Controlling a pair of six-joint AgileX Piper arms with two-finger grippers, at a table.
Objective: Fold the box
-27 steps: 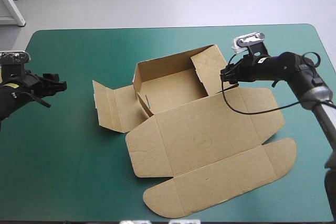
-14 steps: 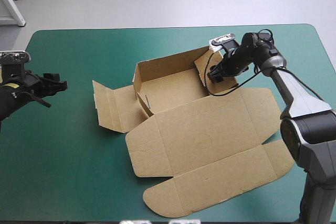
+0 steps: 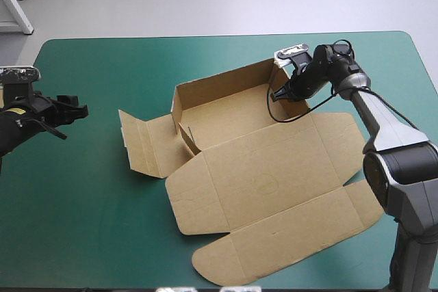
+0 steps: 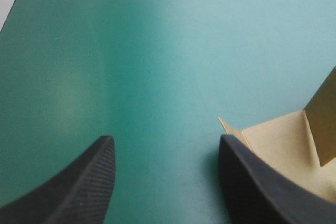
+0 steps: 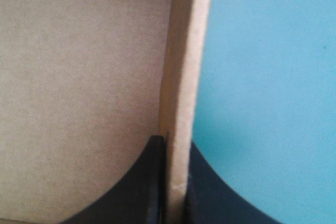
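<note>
The brown box [image 3: 226, 117] lies mid-table as a part-built tray, with its back wall and right wall standing. Its wide lid [image 3: 274, 189] is spread flat toward the front, and a left flap [image 3: 140, 145] lies flat. My right gripper [image 3: 282, 94] is at the right wall. In the right wrist view the right gripper [image 5: 176, 182] is shut on that wall's edge [image 5: 184, 77], one black finger on each face. My left gripper [image 3: 75, 109] hovers at the table's left side, away from the box. In its own view the left gripper [image 4: 165, 177] is open, with the left flap [image 4: 278, 145] beside one finger.
Bare teal-green cover [image 3: 89, 223] surrounds the box on the left and front left. The lid's rounded front flap [image 3: 287, 237] reaches close to the table's front edge. The right arm's black cable [image 3: 294, 115] hangs in a loop over the box's right corner.
My right gripper has moved in from beside the box and shut on the right wall. That wall leaned inward earlier and now stands upright. The left arm has stayed put.
</note>
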